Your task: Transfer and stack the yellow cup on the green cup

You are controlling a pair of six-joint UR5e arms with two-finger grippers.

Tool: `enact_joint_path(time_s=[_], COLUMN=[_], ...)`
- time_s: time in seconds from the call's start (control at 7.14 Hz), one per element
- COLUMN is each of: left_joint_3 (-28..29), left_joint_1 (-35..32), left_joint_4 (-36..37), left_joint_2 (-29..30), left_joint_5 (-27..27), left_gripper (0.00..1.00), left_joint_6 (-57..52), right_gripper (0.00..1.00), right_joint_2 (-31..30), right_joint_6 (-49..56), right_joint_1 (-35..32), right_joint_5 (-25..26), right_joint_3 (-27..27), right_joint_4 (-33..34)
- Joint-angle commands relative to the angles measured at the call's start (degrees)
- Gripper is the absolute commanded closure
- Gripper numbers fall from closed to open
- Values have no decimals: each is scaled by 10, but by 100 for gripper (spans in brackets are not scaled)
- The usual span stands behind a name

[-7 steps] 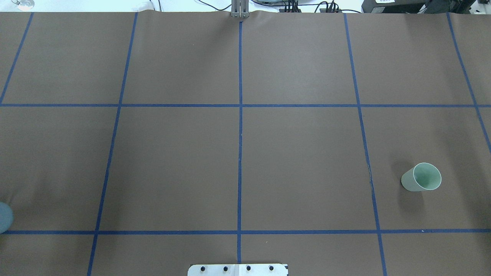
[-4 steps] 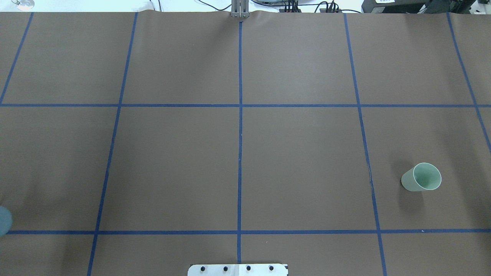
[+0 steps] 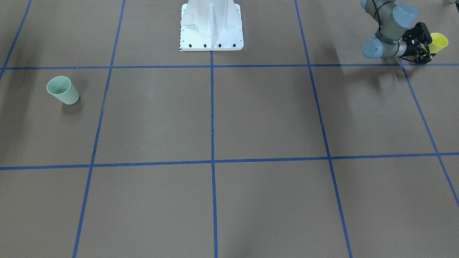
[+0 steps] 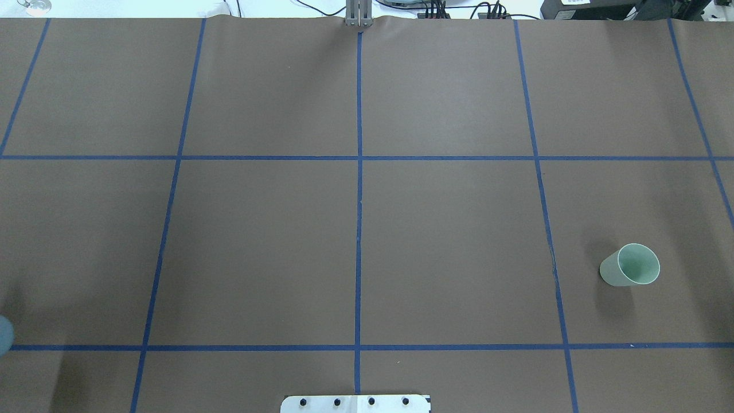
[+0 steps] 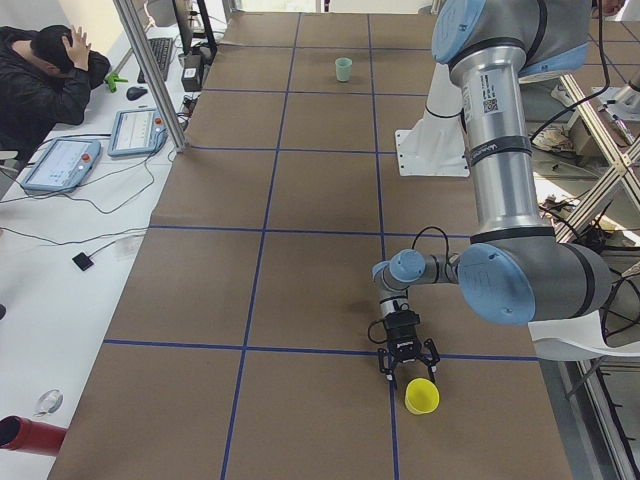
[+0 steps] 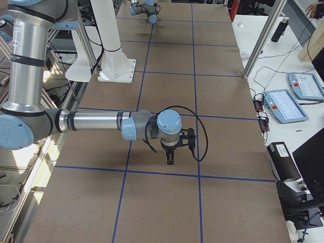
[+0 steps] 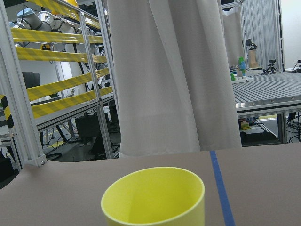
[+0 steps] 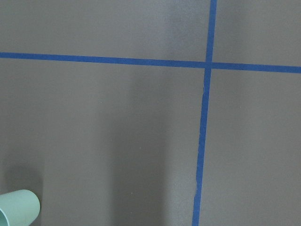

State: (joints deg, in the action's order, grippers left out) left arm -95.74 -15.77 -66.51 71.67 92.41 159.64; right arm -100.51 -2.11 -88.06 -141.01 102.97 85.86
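At the table's left end my left gripper [image 3: 426, 47] gapes, holding nothing, at the yellow cup [image 3: 439, 40]; green cup [image 3: 63, 90] stands far off, unstacked.

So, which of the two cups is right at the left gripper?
The yellow cup, just beyond the open left gripper. The green cup stands alone at the other end of the table.

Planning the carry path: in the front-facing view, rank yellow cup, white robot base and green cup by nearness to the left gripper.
1. yellow cup, just beyond the left gripper, top right.
2. white robot base, top centre.
3. green cup, far left of the view.
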Motion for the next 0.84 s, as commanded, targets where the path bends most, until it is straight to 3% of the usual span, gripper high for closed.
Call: enact_joint_path(time_s=[0.0,0.28,0.42,0.56,0.7], left_joint_3=[34,56,58,57,57], left_joint_1=[21,22,22,22,22], left_joint_4=[-27,-28,-28,-28,-28], left_joint_2=[2,-2,-12,-18,-19], left_joint_5=[3,2,-1,-3,-5], left_gripper=[0,1,12,36,82], left_joint_6=[16,23,23,23,21], right_gripper=[0,0,0,0,0], right_joint_2=[0,2,4,4,5], right_joint_6=[0,-1,-1,-1,-1], right_joint_1=[0,0,0,0,0], right_joint_5=[0,-1,-1,-1,-1], right_joint_3=[-5,-6,-6,-5,-6], right_joint_4=[-1,-1,0,0,0])
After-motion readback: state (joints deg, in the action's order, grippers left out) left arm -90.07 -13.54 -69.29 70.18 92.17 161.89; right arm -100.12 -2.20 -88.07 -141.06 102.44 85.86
